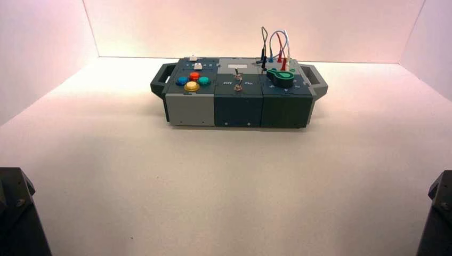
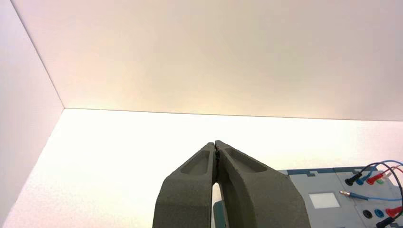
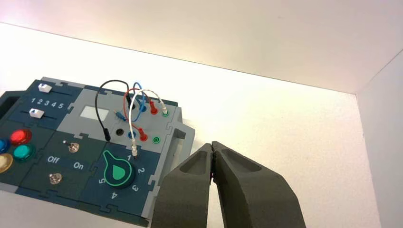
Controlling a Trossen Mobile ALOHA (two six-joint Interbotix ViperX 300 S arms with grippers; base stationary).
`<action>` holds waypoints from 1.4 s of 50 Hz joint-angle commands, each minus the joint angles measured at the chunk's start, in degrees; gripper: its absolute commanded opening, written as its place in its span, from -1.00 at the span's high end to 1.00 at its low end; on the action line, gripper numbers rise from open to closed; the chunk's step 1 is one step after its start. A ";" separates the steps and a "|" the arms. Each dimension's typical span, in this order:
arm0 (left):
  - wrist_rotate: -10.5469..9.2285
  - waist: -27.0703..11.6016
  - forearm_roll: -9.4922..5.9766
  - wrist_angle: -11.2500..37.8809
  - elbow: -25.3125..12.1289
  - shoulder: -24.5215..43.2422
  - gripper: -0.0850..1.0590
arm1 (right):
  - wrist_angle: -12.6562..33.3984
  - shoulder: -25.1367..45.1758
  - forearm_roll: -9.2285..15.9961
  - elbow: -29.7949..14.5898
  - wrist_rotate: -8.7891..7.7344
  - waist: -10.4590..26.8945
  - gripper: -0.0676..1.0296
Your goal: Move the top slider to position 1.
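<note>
The box [image 1: 186, 109] stands at the middle back of the table. The top slider [image 1: 193, 57], a tiny white knob, sits at the box's far left corner, behind the slightly larger white knob [image 1: 198, 65]. The right wrist view shows the top slider [image 3: 44, 87] above the printed row 1 2 3 4 5, toward its low end, and the other white knob [image 3: 35, 112] below that row. My left gripper [image 2: 216, 142] is shut and empty, held above the table short of the box. My right gripper [image 3: 212, 143] is shut and empty, off the box's right end.
Four round buttons, red [image 1: 194, 76], blue [image 1: 182, 81], green [image 1: 204, 81] and yellow [image 1: 192, 86], lie in front of the sliders. A metal toggle switch [image 1: 238, 80] stands in the middle. A green knob [image 1: 283, 78] and looped wires [image 1: 277, 45] are at the right. Both arms [image 1: 16, 213] are parked at the near corners.
</note>
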 commanded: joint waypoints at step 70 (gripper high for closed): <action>0.00 -7.29 -0.44 38.67 -19.95 6.06 0.90 | 2.20 1.85 0.09 -1.85 0.00 -0.26 0.92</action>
